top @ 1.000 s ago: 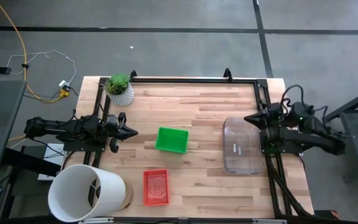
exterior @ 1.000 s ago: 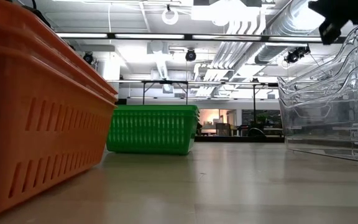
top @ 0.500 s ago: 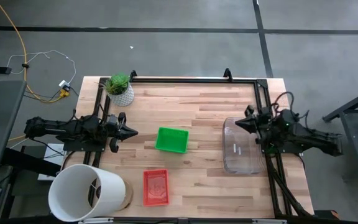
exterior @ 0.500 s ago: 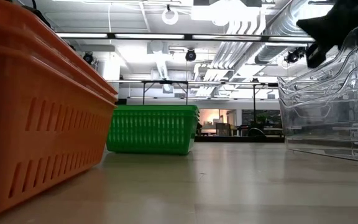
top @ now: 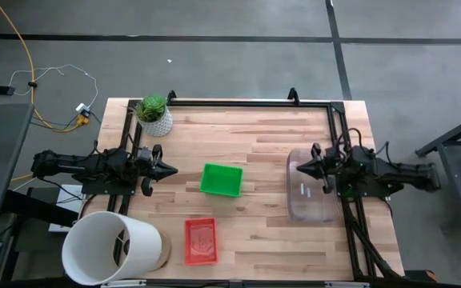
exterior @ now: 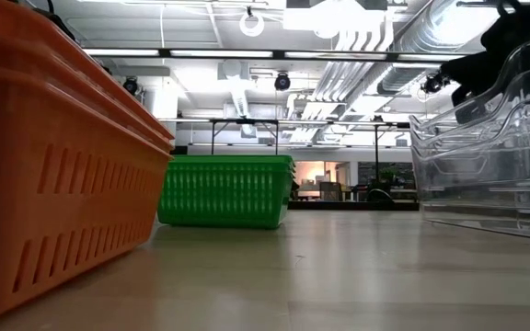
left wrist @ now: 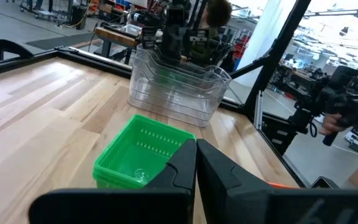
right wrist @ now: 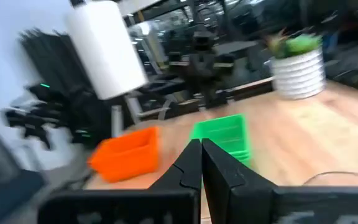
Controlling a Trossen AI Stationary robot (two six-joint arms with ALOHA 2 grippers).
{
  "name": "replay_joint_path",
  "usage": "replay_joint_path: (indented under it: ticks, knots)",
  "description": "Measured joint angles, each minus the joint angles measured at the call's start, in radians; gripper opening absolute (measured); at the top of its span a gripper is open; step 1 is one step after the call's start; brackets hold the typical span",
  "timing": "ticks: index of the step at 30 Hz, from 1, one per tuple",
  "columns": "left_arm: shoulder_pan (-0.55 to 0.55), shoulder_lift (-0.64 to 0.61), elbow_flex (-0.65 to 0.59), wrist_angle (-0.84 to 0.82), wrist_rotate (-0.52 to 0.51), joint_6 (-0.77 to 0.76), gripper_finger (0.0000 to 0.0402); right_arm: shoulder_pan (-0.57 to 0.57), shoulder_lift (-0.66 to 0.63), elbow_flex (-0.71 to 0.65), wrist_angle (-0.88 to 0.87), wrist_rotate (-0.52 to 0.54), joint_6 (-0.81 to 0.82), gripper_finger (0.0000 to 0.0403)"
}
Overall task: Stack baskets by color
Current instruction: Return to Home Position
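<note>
Stack of clear baskets, half off-frame

The right gripper sits mid-frame, its fingers pressed together. Just beyond its tips stands a green basket, with an orange basket beside it.

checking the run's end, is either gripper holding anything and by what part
Nothing is held: the left gripper and the right gripper are both shut and empty.

A small potted plant is sitting at one corner of the wooden table, and a white bucket is resting at the next corner along the same side.
</note>
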Motion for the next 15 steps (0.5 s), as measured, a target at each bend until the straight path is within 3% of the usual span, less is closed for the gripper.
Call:
replay_joint_path:
  ticks: [4,15]
  knots:
    - [0.0,0.0,0.0,0.0,0.0,0.0,0.0001,0.029,-0.001,0.0,-0.013,0.092,-0.095,0.0]
    - [0.0,0.0,0.0,0.0,0.0,0.0,0.0001,0.032,0.001,0.0,-0.018,0.101,-0.228,0.0]
